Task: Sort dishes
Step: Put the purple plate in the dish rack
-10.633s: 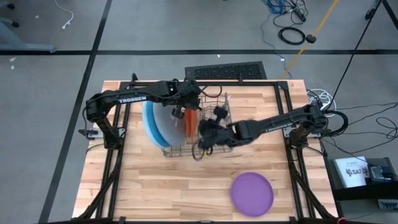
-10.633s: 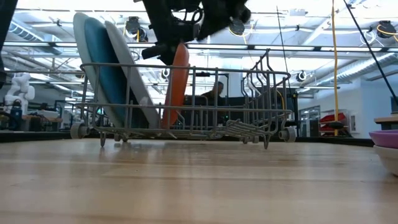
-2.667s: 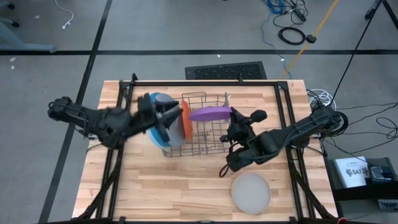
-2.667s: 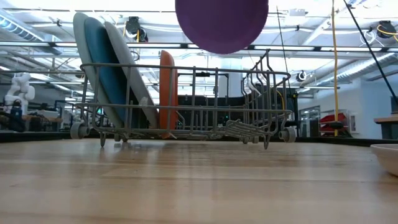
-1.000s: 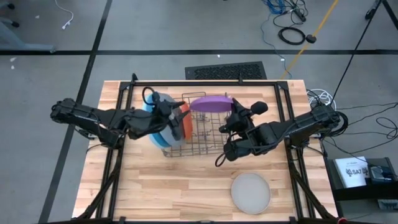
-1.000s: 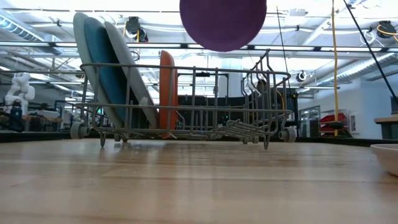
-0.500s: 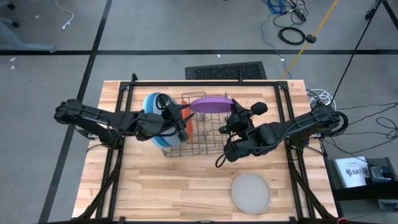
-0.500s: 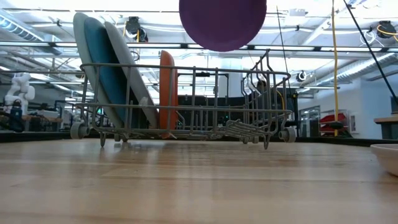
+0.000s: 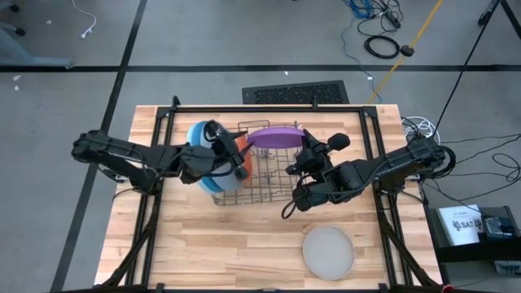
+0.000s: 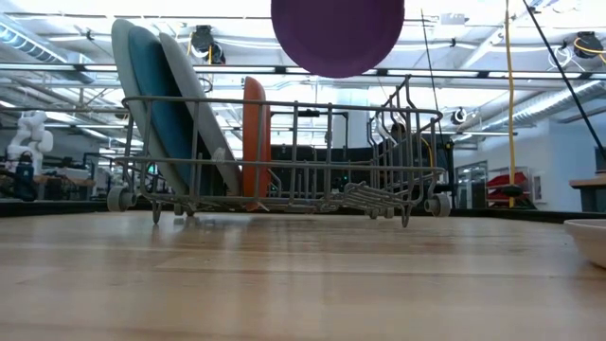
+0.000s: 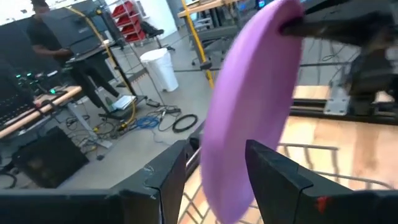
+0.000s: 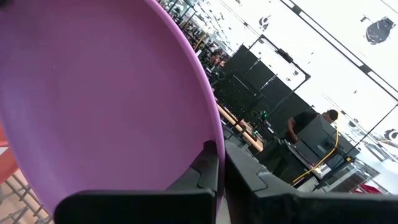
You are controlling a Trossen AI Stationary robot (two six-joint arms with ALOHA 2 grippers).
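We're over the wire rack [image 9: 260,167] now, and the right gripper [image 9: 299,140] has its jaws clenched on the rim of the purple plate [image 9: 274,136], which hangs in the air above the far side of the rack, clear of the wires. From the right wrist view the plate [image 12: 99,106] fills most of the sight, its edge pinched between the two dark fingers [image 12: 205,174]. The left gripper [image 9: 242,169] sits at the rack's left end, jaws parted and grasping nothing; through its own camera we see the purple plate [image 11: 249,118] edge-on just ahead. In the rack, the low view gives us the blue plate [image 10: 156,104] and a pale plate [image 10: 194,99] leaning at the left, the orange plate [image 10: 256,137] upright beside them. On the surface [image 9: 220,236], well apart on the near right, the pale grey plate [image 9: 329,251] lies flat.
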